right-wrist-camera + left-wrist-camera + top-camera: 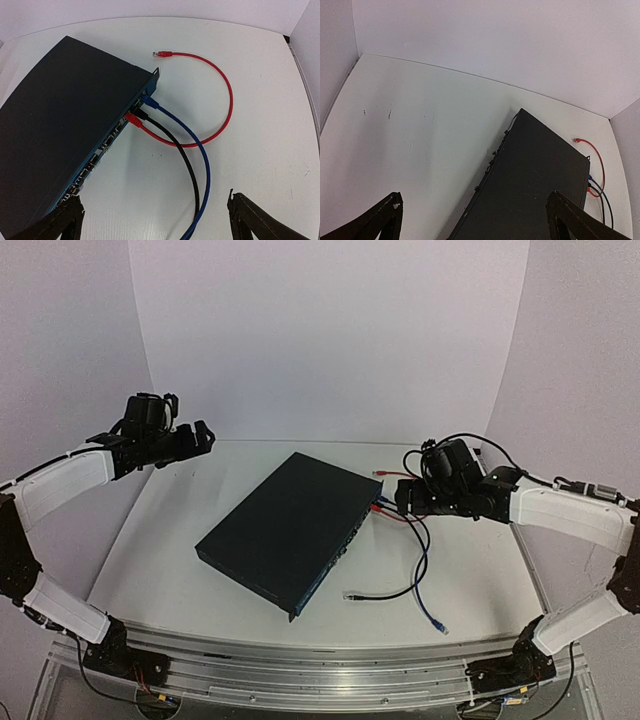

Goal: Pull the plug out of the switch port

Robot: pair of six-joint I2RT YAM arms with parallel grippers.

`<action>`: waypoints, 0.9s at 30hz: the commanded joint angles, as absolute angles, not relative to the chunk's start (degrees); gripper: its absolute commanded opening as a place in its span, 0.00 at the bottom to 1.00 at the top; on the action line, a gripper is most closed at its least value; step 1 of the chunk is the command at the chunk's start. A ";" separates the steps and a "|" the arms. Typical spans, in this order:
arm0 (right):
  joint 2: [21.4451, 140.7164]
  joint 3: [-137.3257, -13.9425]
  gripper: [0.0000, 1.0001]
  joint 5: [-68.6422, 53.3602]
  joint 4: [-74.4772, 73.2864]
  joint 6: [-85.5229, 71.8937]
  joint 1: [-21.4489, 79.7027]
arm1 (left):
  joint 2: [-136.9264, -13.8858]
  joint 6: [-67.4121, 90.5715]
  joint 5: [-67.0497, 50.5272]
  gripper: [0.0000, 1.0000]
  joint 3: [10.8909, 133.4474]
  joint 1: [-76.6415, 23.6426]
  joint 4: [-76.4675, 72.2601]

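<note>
Right wrist view showed your right hand [154, 200] wide and empty near the small stiff plugs [139, 113] in the switch [60, 130], which looked best pinched by their bodies, not the limp cables [201, 165].

The far end of the switch's [60, 130] port face, on its right side, is crowded. The red cable [220, 85], black cable [192, 180] and blue cable [207, 170] are plugged in close together, with little gap between them. Red loops far and right across the table [410, 130]; black and blue trail near. Left of the switch the table lies bare under my left claw [474, 197].
</note>
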State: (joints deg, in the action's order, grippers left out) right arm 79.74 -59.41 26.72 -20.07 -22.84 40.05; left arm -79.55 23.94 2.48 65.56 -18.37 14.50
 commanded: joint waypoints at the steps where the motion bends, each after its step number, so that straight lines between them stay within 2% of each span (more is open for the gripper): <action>1: 77.88 -58.08 0.98 24.92 -16.35 -14.04 40.19 | -79.31 23.03 0.53 1.00 65.61 -18.37 14.70; 7: 80.76 -54.40 0.98 9.05 -8.78 1.67 40.17 | -85.51 22.04 -4.88 1.00 67.50 -18.36 13.83; 13: 88.36 -53.64 0.92 2.33 -1.92 7.50 40.19 | -94.92 20.76 -13.02 1.00 70.54 -18.37 12.65; 17: 93.36 -55.30 0.84 0.36 -0.64 8.49 40.26 | -99.91 20.46 -15.70 1.00 71.61 -18.37 11.39; 22: 97.71 -57.36 0.69 -2.23 -0.44 9.82 40.26 | -104.48 21.45 -18.75 0.99 72.55 -18.52 9.56; 27: 100.59 -58.06 0.62 -1.79 2.47 10.40 40.29 | -108.67 21.67 -21.18 0.99 74.25 -18.73 9.63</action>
